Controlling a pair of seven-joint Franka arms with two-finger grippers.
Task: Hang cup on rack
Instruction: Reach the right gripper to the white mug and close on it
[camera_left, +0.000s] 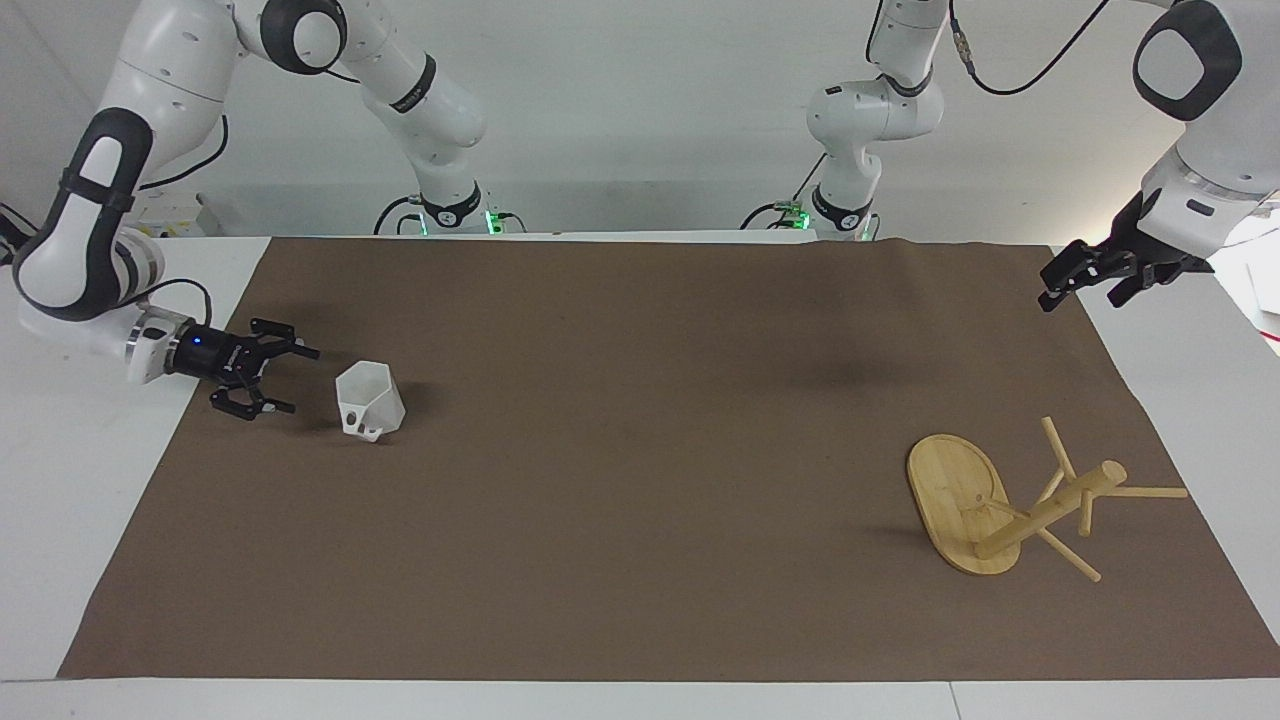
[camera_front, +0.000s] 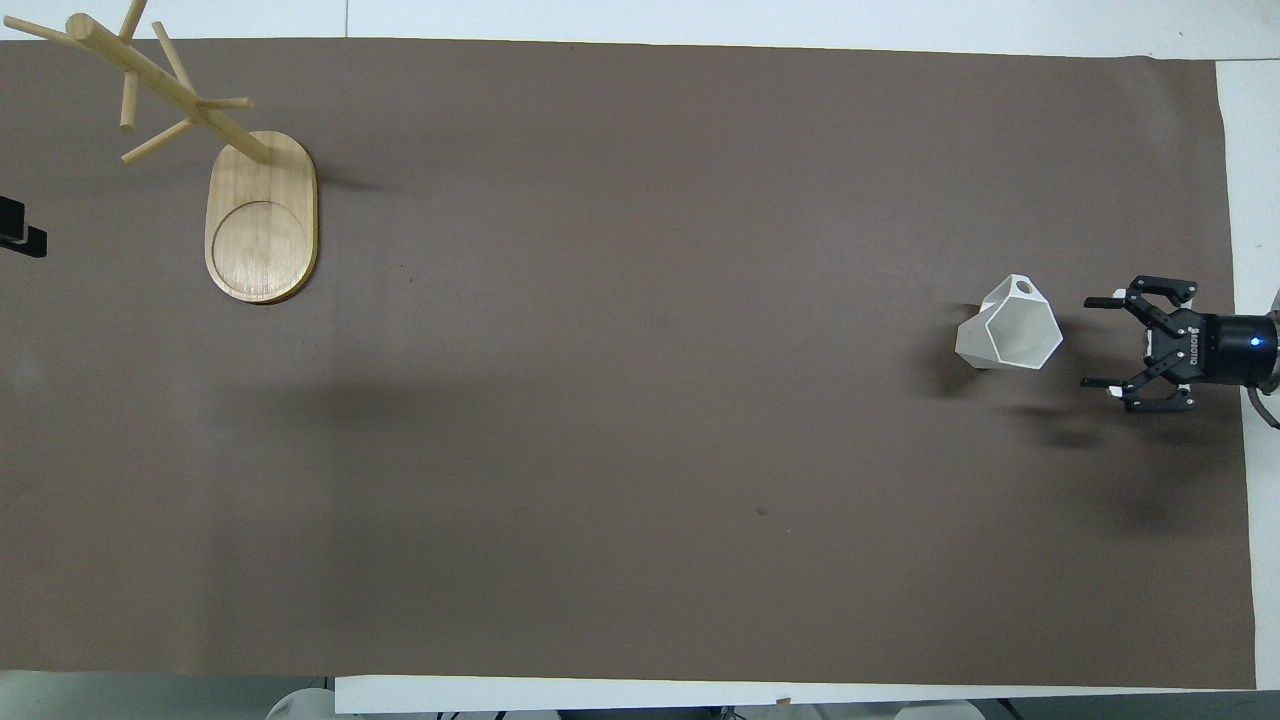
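The white faceted cup (camera_left: 370, 402) (camera_front: 1008, 325) stands on the brown mat toward the right arm's end of the table. Its mouth is up, and its holed handle points away from the robots. My right gripper (camera_left: 300, 380) (camera_front: 1088, 342) is low over the mat beside the cup, open, with its fingers pointing at the cup across a small gap. The bamboo rack (camera_left: 962, 505) (camera_front: 262, 220) stands on its oval base toward the left arm's end, with nothing on its pegs. My left gripper (camera_left: 1080, 292) (camera_front: 20, 230) waits open and empty above the mat's edge, closer to the robots than the rack.
A brown mat (camera_left: 640, 450) covers most of the white table (camera_left: 60, 500). The two arm bases (camera_left: 450, 210) stand at the robots' edge of the table. Only the cup and the rack are on the mat.
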